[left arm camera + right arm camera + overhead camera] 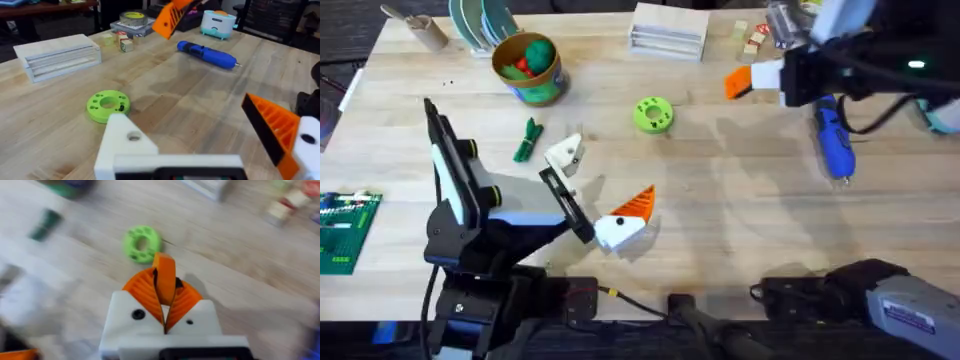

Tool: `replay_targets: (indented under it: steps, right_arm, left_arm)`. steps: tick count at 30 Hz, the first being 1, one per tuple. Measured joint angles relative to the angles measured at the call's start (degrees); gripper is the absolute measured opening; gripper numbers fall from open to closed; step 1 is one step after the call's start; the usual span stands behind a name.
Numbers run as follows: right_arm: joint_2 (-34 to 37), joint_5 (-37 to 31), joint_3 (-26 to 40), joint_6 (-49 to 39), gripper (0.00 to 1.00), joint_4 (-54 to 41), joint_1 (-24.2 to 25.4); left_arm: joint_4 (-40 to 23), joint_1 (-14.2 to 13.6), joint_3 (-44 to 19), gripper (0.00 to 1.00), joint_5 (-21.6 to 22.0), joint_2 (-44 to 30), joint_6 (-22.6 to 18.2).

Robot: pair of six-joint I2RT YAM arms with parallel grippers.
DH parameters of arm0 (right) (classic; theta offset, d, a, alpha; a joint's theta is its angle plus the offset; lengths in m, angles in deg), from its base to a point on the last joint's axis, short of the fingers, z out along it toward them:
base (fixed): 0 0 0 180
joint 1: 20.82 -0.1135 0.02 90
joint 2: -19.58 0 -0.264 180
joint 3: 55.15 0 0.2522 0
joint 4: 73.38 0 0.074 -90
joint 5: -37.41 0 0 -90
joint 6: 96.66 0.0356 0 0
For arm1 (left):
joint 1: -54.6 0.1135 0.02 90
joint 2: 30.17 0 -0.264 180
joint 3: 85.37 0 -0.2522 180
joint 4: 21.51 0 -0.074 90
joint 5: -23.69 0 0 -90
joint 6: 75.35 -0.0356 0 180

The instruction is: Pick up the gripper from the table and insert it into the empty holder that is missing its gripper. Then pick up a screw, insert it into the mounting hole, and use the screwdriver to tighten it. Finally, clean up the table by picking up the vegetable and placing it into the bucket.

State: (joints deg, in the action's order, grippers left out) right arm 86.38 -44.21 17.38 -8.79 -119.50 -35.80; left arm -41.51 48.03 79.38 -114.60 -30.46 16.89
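The left gripper (620, 222) rests low near the surface's (740, 240) front edge, jaws apart, presenting its bare white triangular plastic holder (125, 145) upward for insertion. The right gripper (165, 297), raised over the far right corner, is clamped on the small orange hatched plastic wedge finger (164, 282), carrying it for fitting.

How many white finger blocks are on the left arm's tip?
2. One bare white block is near the green vegetable; the other white block, closer to the arms' bases, carries an orange finger. None seems hidden.
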Motion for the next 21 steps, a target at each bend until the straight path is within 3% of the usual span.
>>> replay_targets:
  steps: [3,4,6,10,21]
  right_arm:
    - [-2.31,8.69,-1.09,3.79,0.014,3.38,-0.1]
    - [-1.28,19.79,-5.9,8.41,0.013,12.88,-0.75]
    - [0.72,26.29,-9.55,12.32,0.013,19.22,-1.43]
    - [5.19,36.45,-12.88,19.16,0.012,27.5,-2.96]
    - [20.09,59.06,-12.92,33.35,0.011,45.89,-7.08]
  left_arm:
    - [0.0,0.0,0.02,0.992,-0.13,0.0,0.0]
    - [-0.02,0.0,0.01,0.993,-0.66,0.0,0.02]
    - [-0.07,0.0,0.02,0.993,-1.32,0.0,0.02]
    - [-0.18,0.0,0.02,0.993,-2.46,-0.02,0.02]
    - [-0.24,0.0,0.0,0.993,-3.17,0.0,0.19]
